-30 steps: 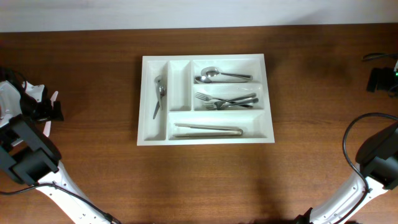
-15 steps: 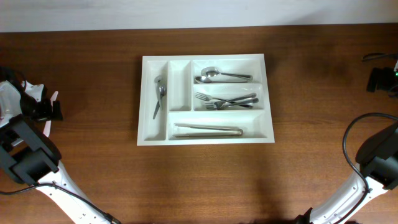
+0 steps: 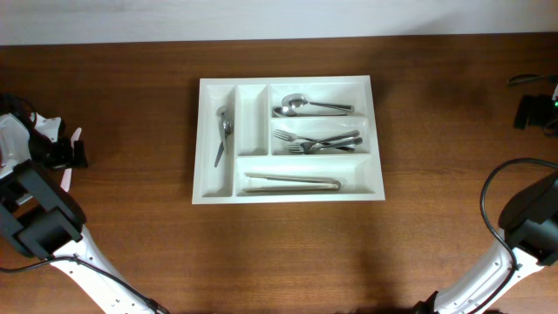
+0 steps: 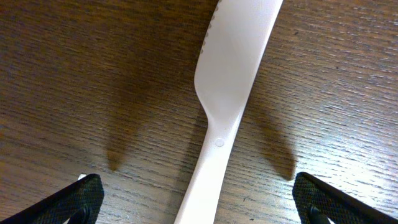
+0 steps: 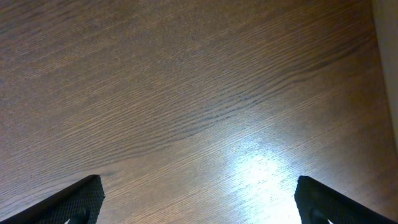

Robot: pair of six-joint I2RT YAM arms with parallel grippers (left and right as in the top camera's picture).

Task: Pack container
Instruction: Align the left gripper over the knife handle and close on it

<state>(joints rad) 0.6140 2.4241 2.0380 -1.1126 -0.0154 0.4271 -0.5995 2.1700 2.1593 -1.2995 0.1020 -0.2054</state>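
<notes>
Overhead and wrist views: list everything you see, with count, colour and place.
table: one, brown, under everything
tray: one, white, table centre, five compartments
spoons: count unclear, silver, top long compartment
forks: several, silver, middle long compartment
tongs: one, silver, bottom long compartment
utensil: one, silver, leftmost narrow compartment
plastic knife: one, white, on table below left gripper
black device: one, far right edge
left gripper: one, black, open over knife
right gripper: one, black, open over table

Tray [image 3: 376,131] sat mid-table [image 3: 131,235]. In it: spoon [image 3: 305,105] in the far right slot, forks [image 3: 318,141] in the slot just nearer, tongs [image 3: 292,182] in the nearest long slot, one utensil [image 3: 223,135] in the leftmost upright slot. Knife [image 4: 227,93] lay on the table, well left of the tray.
</notes>
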